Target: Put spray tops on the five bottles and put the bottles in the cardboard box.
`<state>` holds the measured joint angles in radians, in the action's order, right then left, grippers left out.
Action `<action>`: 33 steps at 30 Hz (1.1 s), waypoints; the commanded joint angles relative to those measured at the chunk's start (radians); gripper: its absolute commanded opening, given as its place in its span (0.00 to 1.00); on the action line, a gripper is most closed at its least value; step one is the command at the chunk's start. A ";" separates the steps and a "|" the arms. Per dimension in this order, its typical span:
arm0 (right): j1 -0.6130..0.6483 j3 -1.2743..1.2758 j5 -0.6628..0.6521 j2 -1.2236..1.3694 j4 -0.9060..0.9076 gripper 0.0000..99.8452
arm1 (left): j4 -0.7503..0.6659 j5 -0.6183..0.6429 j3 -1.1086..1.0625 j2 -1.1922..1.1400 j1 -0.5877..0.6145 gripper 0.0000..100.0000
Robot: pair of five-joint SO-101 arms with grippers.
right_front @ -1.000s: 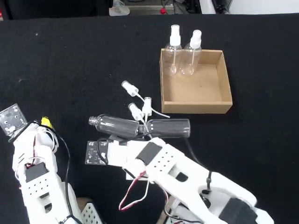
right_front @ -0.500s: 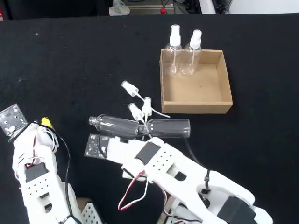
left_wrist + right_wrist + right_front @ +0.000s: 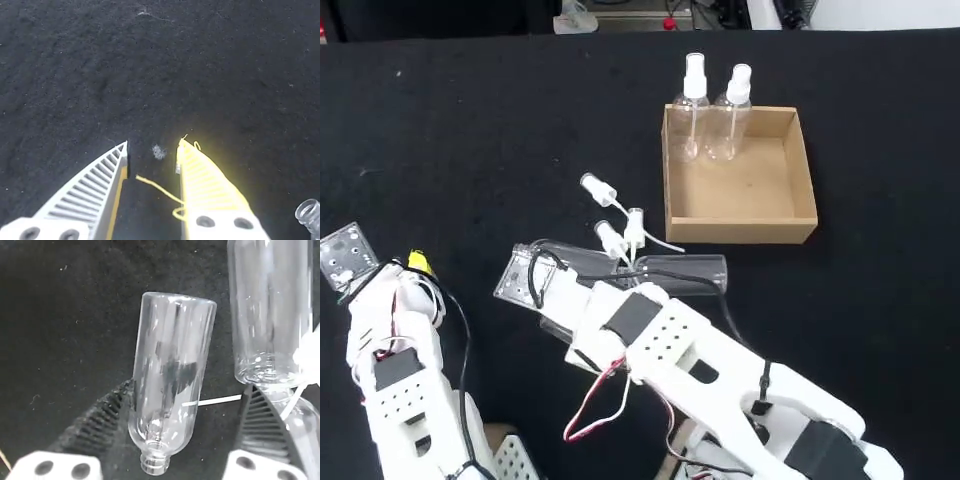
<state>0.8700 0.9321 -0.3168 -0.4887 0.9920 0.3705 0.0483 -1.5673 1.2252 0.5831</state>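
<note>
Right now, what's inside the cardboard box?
Two clear bottles, each with a white spray top, stand along the far wall of the cardboard box, toward its left. The near wall hides the floor strip just behind it.

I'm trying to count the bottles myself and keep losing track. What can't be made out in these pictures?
High view: the right arm covers most of one of the lying bottles, so their number is unclear there.
Left wrist view: a bottle mouth is cut off by the picture's corner.
Right wrist view: another bottle sits partly behind a finger of the right hand and runs off the edge.
</note>
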 commanded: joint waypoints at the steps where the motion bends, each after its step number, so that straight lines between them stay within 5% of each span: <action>1: 0.017 -0.035 0.009 0.010 0.008 0.29 | -0.026 0.009 0.027 0.012 0.004 0.16; 33: 0.012 0.150 0.087 0.133 -0.241 0.28 | -0.023 0.009 0.027 0.012 0.002 0.16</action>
<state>0.8761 1.0932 -0.2279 -0.3920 0.7833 0.3705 0.0483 -1.5673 1.2252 0.5831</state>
